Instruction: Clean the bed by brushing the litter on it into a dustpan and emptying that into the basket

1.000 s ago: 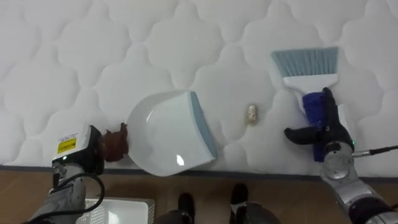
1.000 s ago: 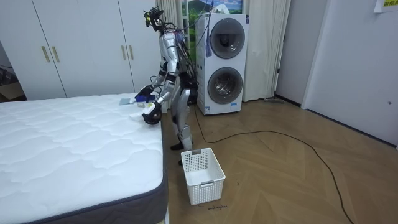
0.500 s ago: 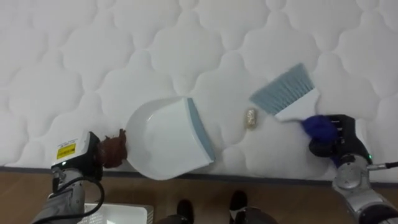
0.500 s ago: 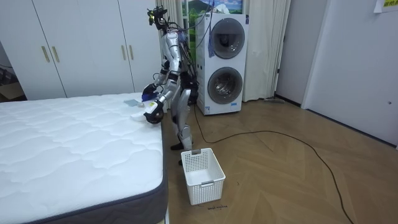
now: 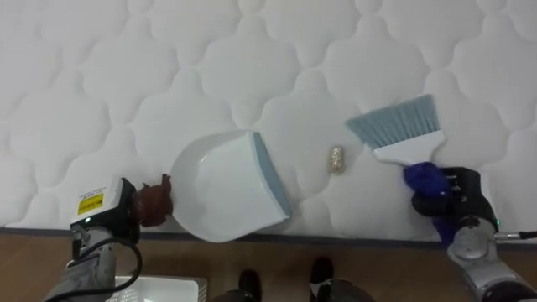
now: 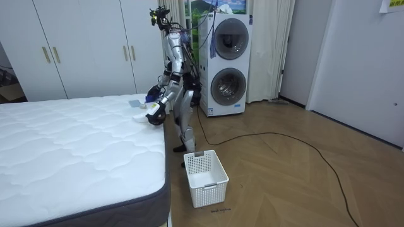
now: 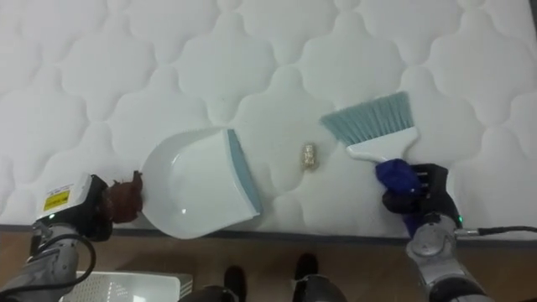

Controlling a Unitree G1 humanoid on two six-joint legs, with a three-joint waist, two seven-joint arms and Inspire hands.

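Bed-edge sweep, head cameras with the room view as reference. I see the white quilted mattress [image 5: 252,59] taking up most of the eye views. A white dustpan [image 5: 222,189] lies flat near its front edge, its grey-blue lip turned toward the robot's right. The left hand [image 5: 105,210] sits at the pan's brown handle [image 5: 154,201]; it grips the handle. The right hand [image 5: 463,195] is curled round the blue grip of the brush [image 5: 403,138], whose grey-blue bristles fan away from the robot. The thing to be cleared, a small beige crumb [image 5: 337,159], rests on the mattress between the pan's lip and the bristles, touching neither. Nothing lies between crumb and pan. In the room view the robot stands bent at the far corner of the bed. Behind it are two stacked laundry machines [image 6: 228,63], with white wardrobe doors [image 6: 82,50] on the room view's left. A white slatted basket [image 6: 205,170] stands on the wooden floor [image 6: 303,176] beside the bed, well apart from the work. Compared with half a second ago, the brush has swung back: its bristles then slanted in just beside the crumb and now stand more upright, farther to the right. Crumb and dustpan lie where they did.
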